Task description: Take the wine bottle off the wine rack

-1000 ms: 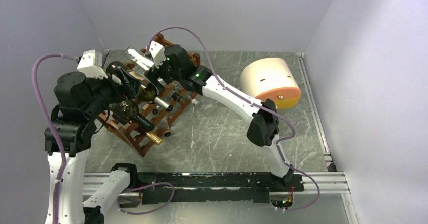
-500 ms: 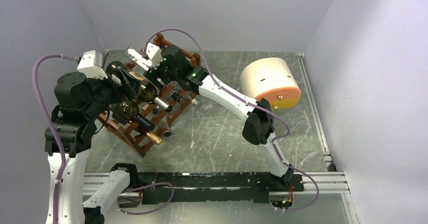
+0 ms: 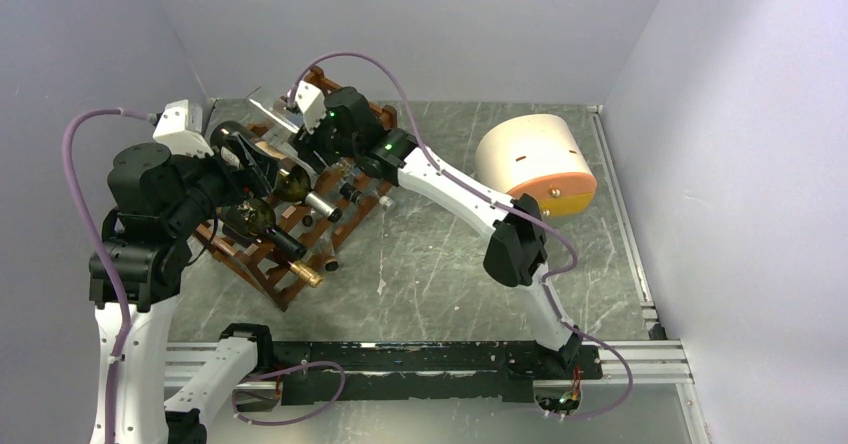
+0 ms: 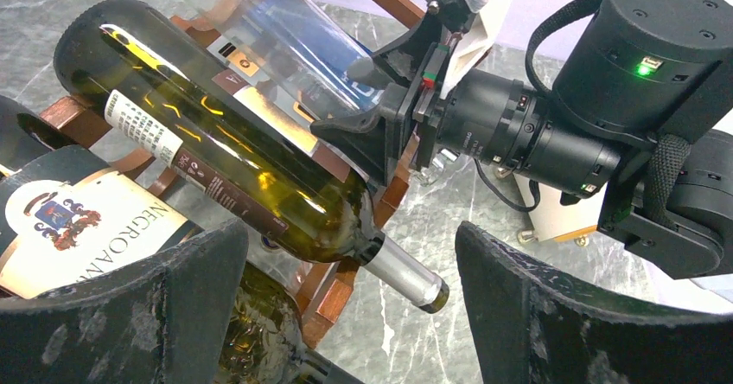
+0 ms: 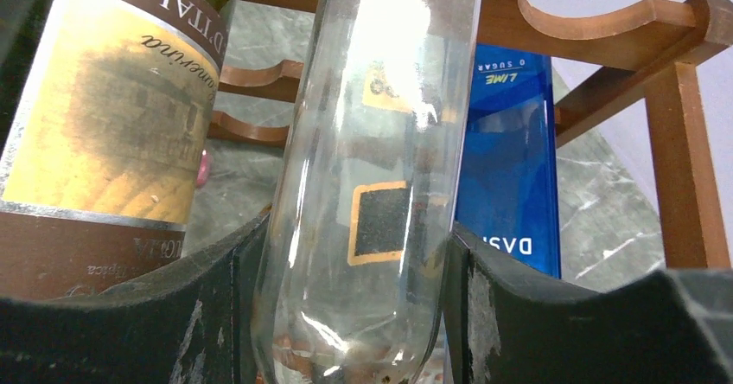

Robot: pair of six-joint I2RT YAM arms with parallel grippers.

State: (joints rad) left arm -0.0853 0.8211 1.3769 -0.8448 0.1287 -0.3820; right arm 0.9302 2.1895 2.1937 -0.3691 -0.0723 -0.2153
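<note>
The reddish-brown wooden wine rack (image 5: 605,16) cradles dark green bottles (image 4: 251,176). The right gripper (image 5: 359,263) pinches a clear glass wine bottle (image 5: 380,124); the left gripper (image 4: 350,302) gapes wide, empty.

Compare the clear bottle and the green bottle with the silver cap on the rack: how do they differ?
Glass: the clear bottle is see-through and looks empty; the green bottle is dark olive.
Grip: the clear bottle sits between the fingers of the right end effector, which look pressed to both sides; the green bottle is untouched.
Shared: both lie on the rack.
</note>
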